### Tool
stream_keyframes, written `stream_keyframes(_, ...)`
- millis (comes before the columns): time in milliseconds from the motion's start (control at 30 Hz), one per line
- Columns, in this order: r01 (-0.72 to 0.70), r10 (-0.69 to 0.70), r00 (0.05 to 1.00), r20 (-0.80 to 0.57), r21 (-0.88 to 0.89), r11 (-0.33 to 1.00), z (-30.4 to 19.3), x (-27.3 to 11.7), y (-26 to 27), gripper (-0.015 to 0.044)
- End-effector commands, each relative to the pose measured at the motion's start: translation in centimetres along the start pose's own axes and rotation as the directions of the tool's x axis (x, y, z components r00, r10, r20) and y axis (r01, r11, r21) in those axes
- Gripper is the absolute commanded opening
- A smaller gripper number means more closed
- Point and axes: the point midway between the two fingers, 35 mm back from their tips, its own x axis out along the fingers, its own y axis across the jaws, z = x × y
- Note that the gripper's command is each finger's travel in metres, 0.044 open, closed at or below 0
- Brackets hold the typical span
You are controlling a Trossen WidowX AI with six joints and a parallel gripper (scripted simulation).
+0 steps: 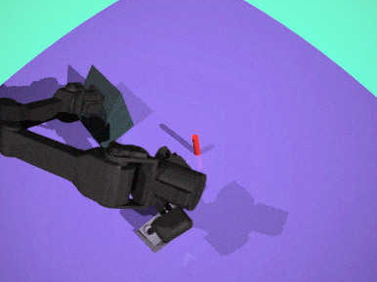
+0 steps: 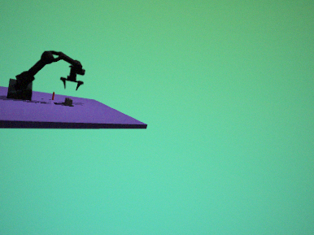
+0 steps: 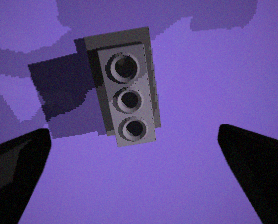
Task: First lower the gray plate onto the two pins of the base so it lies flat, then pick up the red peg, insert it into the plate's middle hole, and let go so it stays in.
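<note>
The gray plate (image 1: 155, 240) (image 3: 142, 82) lies over the darker gray base (image 3: 117, 37), its three holes in a row facing up. The base shows along its far end and sides, and the plate's near end reaches past it in the wrist view. The holes look dark; whether the pins are in the end holes, and whether the plate is fully flat, I cannot tell. My gripper (image 2: 71, 89) (image 3: 136, 134) is wide open and empty, above the plate and base. The red peg (image 1: 196, 145) (image 2: 53, 96) stands upright on the table, apart from the plate.
The purple table (image 1: 293, 150) (image 2: 102, 113) carries everything, and its edge shows in the exterior view. The dark arm (image 1: 54, 152) reaches in from the left in the top view and partly covers the plate and base. Shadows of the arm fall around the base.
</note>
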Motion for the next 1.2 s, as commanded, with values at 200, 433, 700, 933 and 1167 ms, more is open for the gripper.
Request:
stream_keyframes(200, -0.019, 0.007, 1.0, 0.021, 0.652, 0.758, 5.9, -0.3, 2.6, 0.044)
stream_keyframes(433, -0.027, 0.009, 1.0, 0.026, 0.96, 0.277, 9.9, -0.5, 5.0, 0.044)
stream_keyframes(700, -0.017, 0.011, 1.0, 0.022, 0.952, -0.307, 13.6, -0.5, 8.2, 0.044)
stream_keyframes(933, -0.002, 0.012, 1.0, 0.013, 0.758, -0.652, 15.7, -0.3, 10.5, 0.044)
stream_keyframes(1167, 0.006, 0.011, 1.0, 0.006, 0.532, -0.847, 16.8, -0.2, 12.0, 0.044)
